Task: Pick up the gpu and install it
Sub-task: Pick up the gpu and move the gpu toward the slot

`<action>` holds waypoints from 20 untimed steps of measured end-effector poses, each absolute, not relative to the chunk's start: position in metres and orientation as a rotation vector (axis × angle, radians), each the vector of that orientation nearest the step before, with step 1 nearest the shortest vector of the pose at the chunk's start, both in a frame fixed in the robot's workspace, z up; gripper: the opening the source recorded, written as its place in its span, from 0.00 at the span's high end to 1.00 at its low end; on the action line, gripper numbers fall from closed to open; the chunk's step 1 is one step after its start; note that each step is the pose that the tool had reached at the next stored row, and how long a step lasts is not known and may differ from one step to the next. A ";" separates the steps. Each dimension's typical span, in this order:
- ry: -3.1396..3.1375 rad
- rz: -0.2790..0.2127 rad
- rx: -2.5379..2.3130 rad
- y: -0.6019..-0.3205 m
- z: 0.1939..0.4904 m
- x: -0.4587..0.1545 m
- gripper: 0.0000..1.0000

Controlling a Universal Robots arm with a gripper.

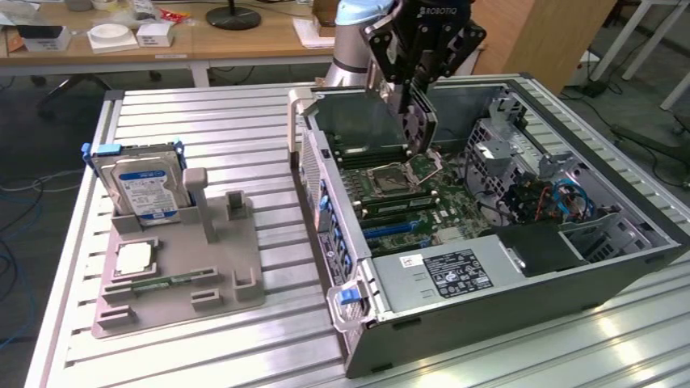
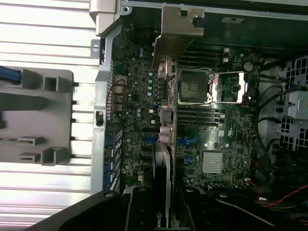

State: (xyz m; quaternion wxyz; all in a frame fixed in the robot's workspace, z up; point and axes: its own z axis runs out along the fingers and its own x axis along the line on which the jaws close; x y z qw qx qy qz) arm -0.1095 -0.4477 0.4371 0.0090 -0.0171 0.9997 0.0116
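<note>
One end effector [image 1: 413, 101] pinching one gpu [image 1: 422, 133] over one case [image 1: 518, 319]; one hard drive [image 1: 145, 186].

Wooden desk [image 1: 216, 42], dark floor [image 1: 27, 129] perhaps carpeted, slatted metal table [image 1: 216, 113]

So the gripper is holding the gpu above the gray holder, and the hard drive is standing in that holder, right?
Not quite. The gripper holds the gpu above the open computer case, as the exterior view shows. The hard drive does stand in the gray holder.
</note>
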 end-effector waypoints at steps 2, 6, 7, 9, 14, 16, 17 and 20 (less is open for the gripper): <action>3.123 0.036 -0.054 -0.448 0.437 -0.107 0.73; 3.123 0.036 -0.055 -0.448 0.437 -0.103 0.73; 3.123 0.036 -0.055 -0.448 0.437 -0.102 0.73; 3.123 0.037 -0.055 -0.448 0.437 -0.100 0.73; 3.123 0.037 -0.056 -0.448 0.437 -0.094 0.73; 3.123 0.036 -0.056 -0.448 0.437 -0.092 0.73; 3.123 0.037 -0.057 -0.448 0.437 -0.091 0.73; 3.123 0.036 -0.057 -0.448 0.437 -0.087 0.73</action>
